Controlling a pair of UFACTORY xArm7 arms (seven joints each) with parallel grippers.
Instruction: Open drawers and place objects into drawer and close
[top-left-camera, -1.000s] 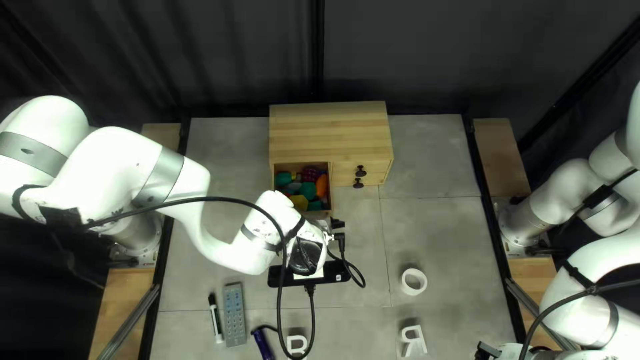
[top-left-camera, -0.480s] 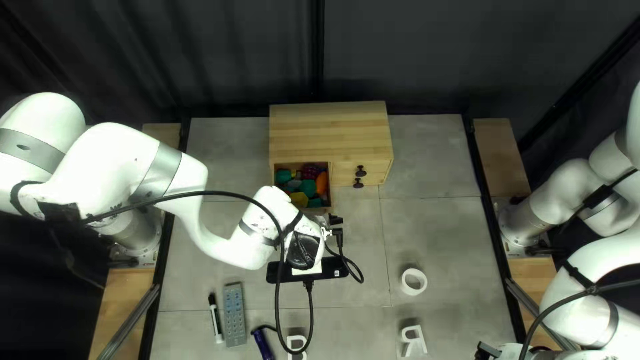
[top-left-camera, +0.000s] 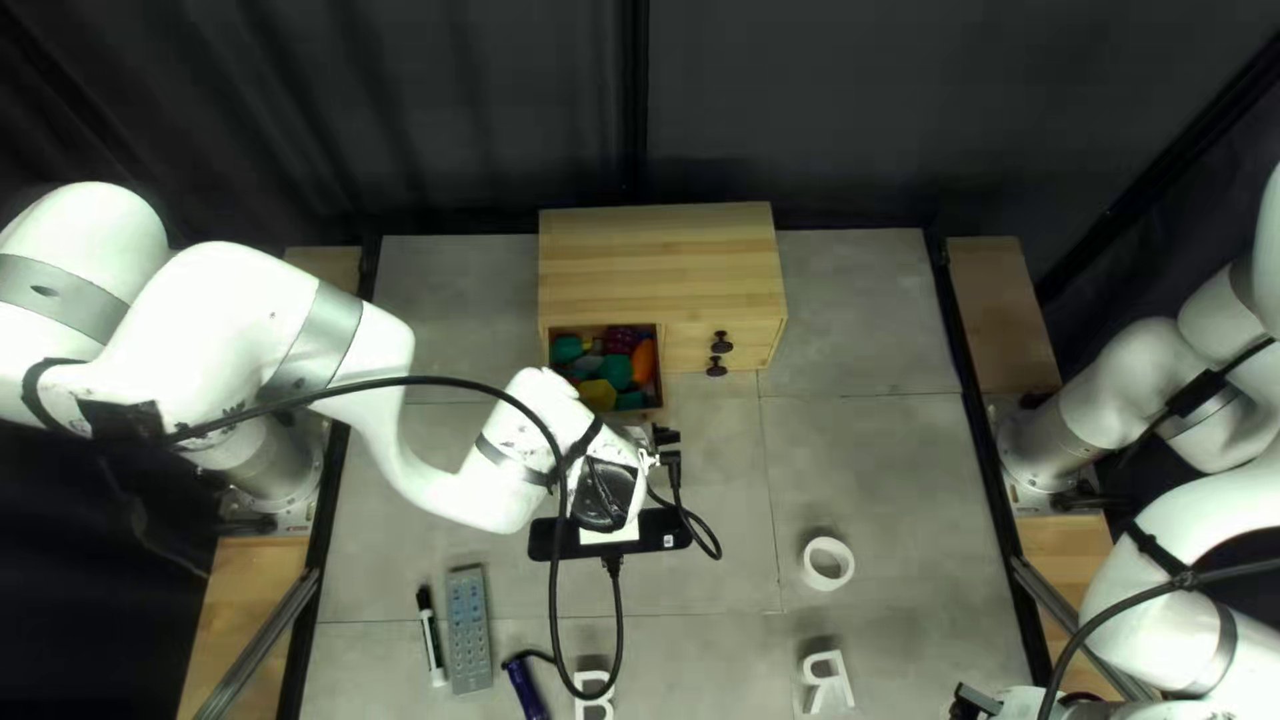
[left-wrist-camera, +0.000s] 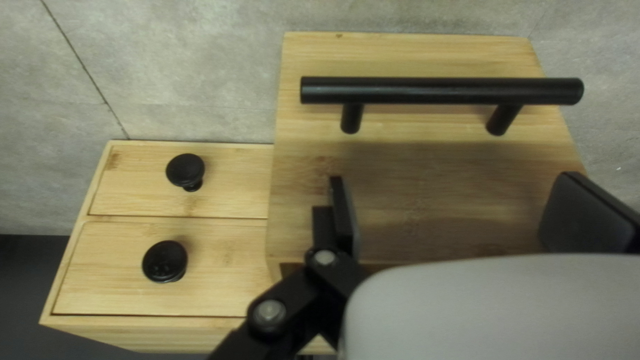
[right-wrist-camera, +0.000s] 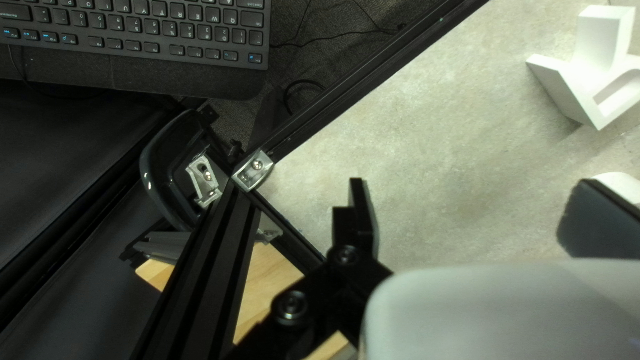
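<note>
we held the left gripper (left-wrist-camera: pixel 453 212) parted, grasping nothing, before the pulled-out drawer (left-wrist-camera: pixel 413 177), likely to take its bar handle (left-wrist-camera: pixel 433 90) or press it closed. the drawer jutted, full of coloured toys (top-left-camera: pixel 616 371), from the cabinet (top-left-camera: pixel 660 260); our right gripper (right-wrist-camera: pixel 479 215) hung spread and unladen, probably leaving room.

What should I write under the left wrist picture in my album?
Left gripper, open, near the black bar handle of a wooden drawer; two drawers with round knobs alongside.
</note>
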